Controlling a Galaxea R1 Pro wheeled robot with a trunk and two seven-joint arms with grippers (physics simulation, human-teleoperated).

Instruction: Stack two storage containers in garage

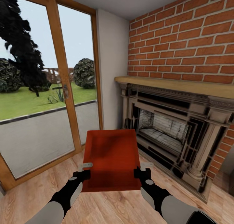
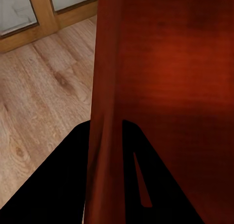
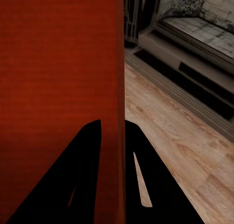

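Living room, corner by the fireplace. One orange-red storage container [image 1: 111,160] is held up off the wood plank floor [image 1: 107,207] between both arms, open top up, its inside bare as far as the head view shows.

Left gripper [image 1: 85,170]: clamped on the container's left wall near the corner closest to the robot. In the left wrist view the thin red wall [image 2: 103,112] runs straight between the two dark fingers [image 2: 53,185], one on the outer side, one inside the bin. Jaws nearly closed, only the wall's thickness apart.

Right gripper [image 1: 143,170]: same hold on the right wall. The right wrist view shows the wall edge [image 3: 120,87] pinched between the black fingers [image 3: 146,185], with the container's inner face on one side and floor planks on the other.

The container hangs level or nearly so, slightly tilted away from the robot; hard to tell which.

Surroundings: red brick fireplace [image 1: 182,55] to the right, wooden mantel [image 1: 182,84] across it, dark ornate surround [image 1: 195,142] and hearth opening below, near the container's right side but apart from it. Glass doors [image 1: 35,87] in a wood frame to the left, lawn and shrubs outside. White wall strip [image 1: 112,68] between the doors and the brick.
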